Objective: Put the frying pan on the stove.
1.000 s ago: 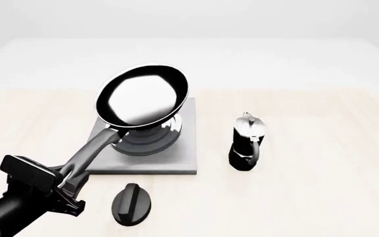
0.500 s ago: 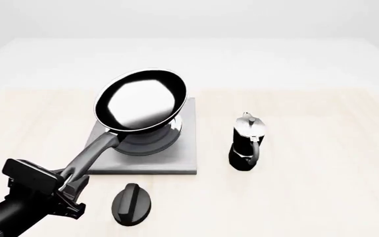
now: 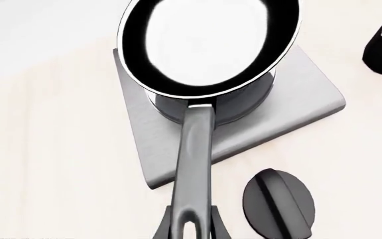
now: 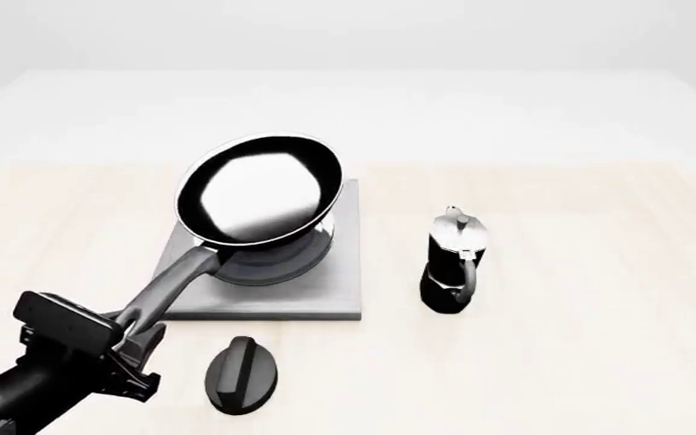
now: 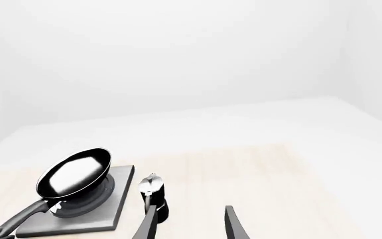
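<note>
The frying pan (image 4: 257, 190), black with a glossy pale inside, hangs tilted just above the round burner of the grey square stove (image 4: 323, 294). My left gripper (image 4: 134, 333) is shut on the end of its long dark handle, near the table's front left. In the left wrist view the frying pan (image 3: 211, 45) covers most of the burner on the stove (image 3: 304, 94), and the left gripper (image 3: 191, 226) clamps the handle. The right wrist view shows the frying pan (image 5: 75, 172) over the stove (image 5: 121, 199) from afar. My right gripper (image 5: 189, 221) is open, holds nothing, and is out of the front view.
A black moka pot with a silver lid (image 4: 455, 263) stands right of the stove; the moka pot (image 5: 154, 194) is far from the right gripper. A small black oval knob (image 4: 242, 376) lies in front of the stove, right of the left gripper.
The frying pan has come down toward the burner, still held by the handle. The left gripper has sunk slightly with it. Moka pot and knob have not moved.
</note>
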Action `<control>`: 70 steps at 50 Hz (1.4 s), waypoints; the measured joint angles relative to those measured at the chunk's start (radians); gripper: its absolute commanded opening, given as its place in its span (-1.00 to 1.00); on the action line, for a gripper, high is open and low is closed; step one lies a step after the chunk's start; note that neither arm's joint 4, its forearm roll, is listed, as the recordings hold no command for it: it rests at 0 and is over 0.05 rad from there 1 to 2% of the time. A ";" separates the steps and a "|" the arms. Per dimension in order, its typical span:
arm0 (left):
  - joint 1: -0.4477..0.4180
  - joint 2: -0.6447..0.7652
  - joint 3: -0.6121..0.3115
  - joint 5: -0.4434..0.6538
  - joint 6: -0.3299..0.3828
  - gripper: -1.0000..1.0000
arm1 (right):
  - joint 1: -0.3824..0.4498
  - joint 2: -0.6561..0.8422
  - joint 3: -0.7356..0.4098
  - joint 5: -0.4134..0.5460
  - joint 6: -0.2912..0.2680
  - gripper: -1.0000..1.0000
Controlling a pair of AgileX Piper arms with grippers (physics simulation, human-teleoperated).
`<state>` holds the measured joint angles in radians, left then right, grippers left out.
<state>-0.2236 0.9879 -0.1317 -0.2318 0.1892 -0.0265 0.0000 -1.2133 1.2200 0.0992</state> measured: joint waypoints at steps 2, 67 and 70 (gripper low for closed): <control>0.002 0.004 0.002 -0.004 0.004 -1.00 | 0.000 0.000 0.000 0.000 0.000 1.00; 0.032 0.114 0.005 -0.056 0.059 -1.00 | 0.002 0.000 -0.004 0.000 -0.005 1.00; 0.033 0.113 0.004 -0.050 0.059 -1.00 | 0.002 0.000 -0.004 0.000 -0.005 1.00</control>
<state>-0.1909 1.1005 -0.1274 -0.2821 0.2486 -0.0242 0.0000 -1.2176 1.2200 0.0942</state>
